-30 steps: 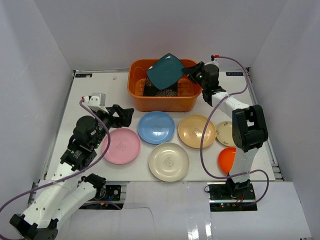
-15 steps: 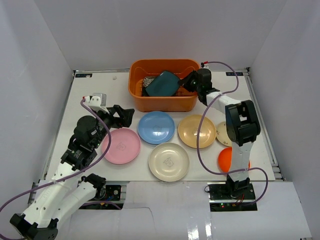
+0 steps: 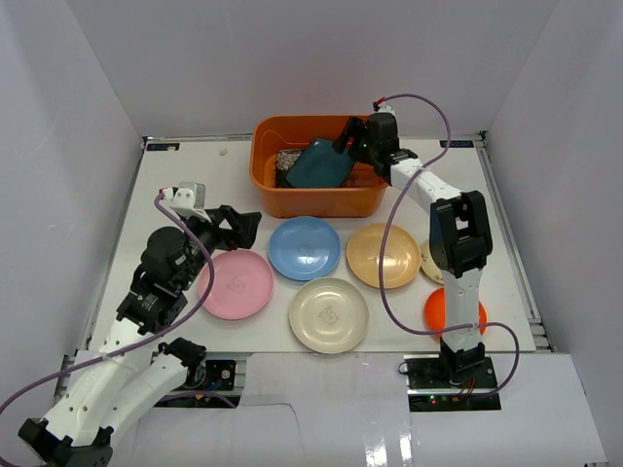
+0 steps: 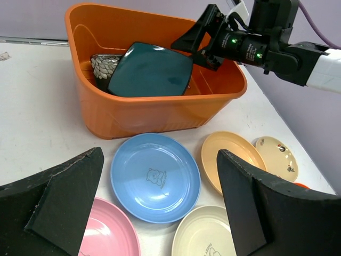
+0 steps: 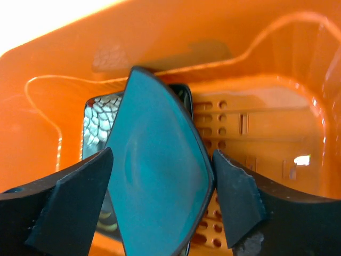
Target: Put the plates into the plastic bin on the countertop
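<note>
A scale-patterned dark item [image 4: 104, 66] is mostly buried under the dark teal plate [image 4: 152, 69]. That plate lies tilted inside the plastic bin [image 3: 311, 202], at 12 o'clock on the countertop [image 3: 195, 185]. The right arm cuts off the orange plate [image 3: 436, 309] at 4 o'clock. The right gripper [image 3: 348, 139] has its jaws spread around the teal plate's corner (contact unclear). The left gripper [image 3: 237, 226] gapes wide at 9 o'clock. The blue plate [image 4: 154, 176] bears a small printed figure with an unreadable caption. Plain white walls surround the matte top.

- This is a robot test room (a lab).
- Plain white walls [image 3: 68, 126] box in a white desk [image 3: 185, 185].
- Two robot arms [image 3: 156, 282] are bolted to its edge.
</note>
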`<state>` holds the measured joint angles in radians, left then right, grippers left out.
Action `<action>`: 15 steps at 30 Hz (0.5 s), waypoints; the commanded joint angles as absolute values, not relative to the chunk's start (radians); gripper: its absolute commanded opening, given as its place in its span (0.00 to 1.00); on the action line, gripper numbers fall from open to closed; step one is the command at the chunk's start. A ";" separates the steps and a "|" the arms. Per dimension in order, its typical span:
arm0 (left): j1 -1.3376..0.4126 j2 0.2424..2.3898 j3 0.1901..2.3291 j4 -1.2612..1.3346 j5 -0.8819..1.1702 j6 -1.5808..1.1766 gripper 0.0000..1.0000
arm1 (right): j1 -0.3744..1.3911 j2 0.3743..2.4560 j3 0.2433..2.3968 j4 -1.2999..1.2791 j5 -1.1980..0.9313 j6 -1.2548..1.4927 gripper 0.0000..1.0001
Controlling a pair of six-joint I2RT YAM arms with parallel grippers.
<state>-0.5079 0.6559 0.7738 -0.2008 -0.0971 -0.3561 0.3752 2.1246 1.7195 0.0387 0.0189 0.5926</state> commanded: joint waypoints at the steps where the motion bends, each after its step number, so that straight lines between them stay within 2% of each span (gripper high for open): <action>1: -0.511 0.638 0.769 -0.184 -0.094 -0.348 0.98 | 0.403 2.143 1.842 0.002 0.100 0.450 0.84; 8: -0.509 0.647 0.769 -0.187 -0.095 -0.347 0.98 | 0.429 2.175 1.989 -0.077 0.114 0.296 0.98; 15: -0.509 0.715 0.791 -0.233 -0.058 -0.394 0.98 | 0.440 2.138 2.028 -0.106 0.075 0.209 0.96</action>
